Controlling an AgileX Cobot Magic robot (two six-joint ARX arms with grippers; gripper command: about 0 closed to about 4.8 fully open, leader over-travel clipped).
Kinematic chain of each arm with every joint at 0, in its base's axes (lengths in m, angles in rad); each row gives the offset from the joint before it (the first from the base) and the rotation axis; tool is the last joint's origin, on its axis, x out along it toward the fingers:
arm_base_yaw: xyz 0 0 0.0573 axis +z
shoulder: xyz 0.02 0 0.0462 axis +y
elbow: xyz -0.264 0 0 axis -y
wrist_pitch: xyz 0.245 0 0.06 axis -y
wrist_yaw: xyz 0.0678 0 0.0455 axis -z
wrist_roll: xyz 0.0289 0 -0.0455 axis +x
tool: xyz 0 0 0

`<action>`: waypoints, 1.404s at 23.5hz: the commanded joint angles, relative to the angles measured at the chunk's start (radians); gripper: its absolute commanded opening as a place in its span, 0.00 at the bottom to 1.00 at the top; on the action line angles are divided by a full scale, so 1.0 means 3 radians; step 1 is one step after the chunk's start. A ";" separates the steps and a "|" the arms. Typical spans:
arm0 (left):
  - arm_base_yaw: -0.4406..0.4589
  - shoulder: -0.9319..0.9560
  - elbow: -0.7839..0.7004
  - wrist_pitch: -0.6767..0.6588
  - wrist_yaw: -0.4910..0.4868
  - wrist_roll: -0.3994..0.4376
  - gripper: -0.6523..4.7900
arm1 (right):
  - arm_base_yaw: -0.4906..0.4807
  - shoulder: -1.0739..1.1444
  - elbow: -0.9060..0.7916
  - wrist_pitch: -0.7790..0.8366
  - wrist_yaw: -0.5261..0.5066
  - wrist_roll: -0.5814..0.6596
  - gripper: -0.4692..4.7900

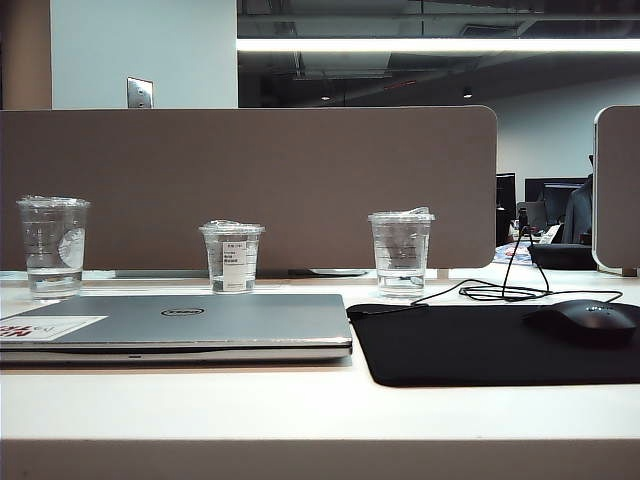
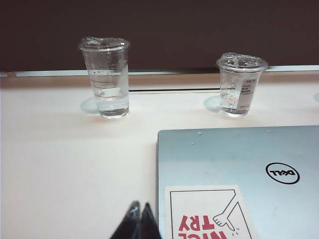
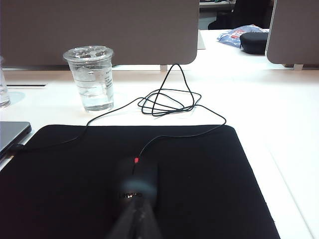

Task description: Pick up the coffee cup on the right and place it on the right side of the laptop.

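The coffee cup (image 1: 401, 252), a tall clear tumbler with a crinkled lid, stands upright at the back of the desk, right of the closed silver laptop (image 1: 200, 320). In the right wrist view this coffee cup (image 3: 89, 77) stands beyond the mouse mat, well away from my right gripper (image 3: 138, 211), which is shut and empty over the black mouse (image 3: 135, 177). The left wrist view has my left gripper (image 2: 141, 208) shut and empty beside the laptop (image 2: 239, 159), close to its stickered corner. Neither gripper shows in the exterior view.
Two other clear cups stand at the back: one at the far left (image 1: 53, 245), one with a white label (image 1: 231, 256). A black mouse mat (image 1: 470, 350) carries the mouse (image 1: 585, 320), whose cable (image 1: 500, 290) coils just right of the coffee cup. A brown partition (image 1: 250, 180) closes off the back.
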 commanded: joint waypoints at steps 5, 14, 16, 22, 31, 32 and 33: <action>0.0006 0.0001 0.0013 0.0028 0.0017 0.0025 0.11 | 0.0000 -0.0006 0.0009 0.0060 0.0000 -0.0003 0.08; 0.0006 0.0001 0.0034 0.0154 0.0017 -0.0225 0.11 | 0.0000 -0.0006 0.0055 0.0072 0.0004 -0.0004 0.08; 0.0006 0.0001 0.0084 0.0148 0.0018 -0.0254 0.11 | 0.0000 -0.0006 0.0107 0.0062 0.0011 -0.0004 0.08; 0.0005 0.0001 0.0207 0.0142 0.0108 -0.0266 0.11 | 0.0001 0.0010 0.0284 0.0055 0.0008 -0.0001 0.08; 0.0004 0.0080 0.0568 0.0084 0.0285 -0.0425 0.11 | 0.0003 0.0032 0.0581 0.0056 0.0003 -0.0003 0.08; 0.0004 0.0134 0.0617 0.0084 0.0323 -0.0423 0.11 | 0.0003 0.0036 0.0607 0.0051 -0.0005 -0.0003 0.08; 0.0003 0.0186 0.0657 0.0083 0.0346 -0.0423 0.11 | 0.0004 0.0053 0.0622 0.0055 -0.0006 -0.0003 0.08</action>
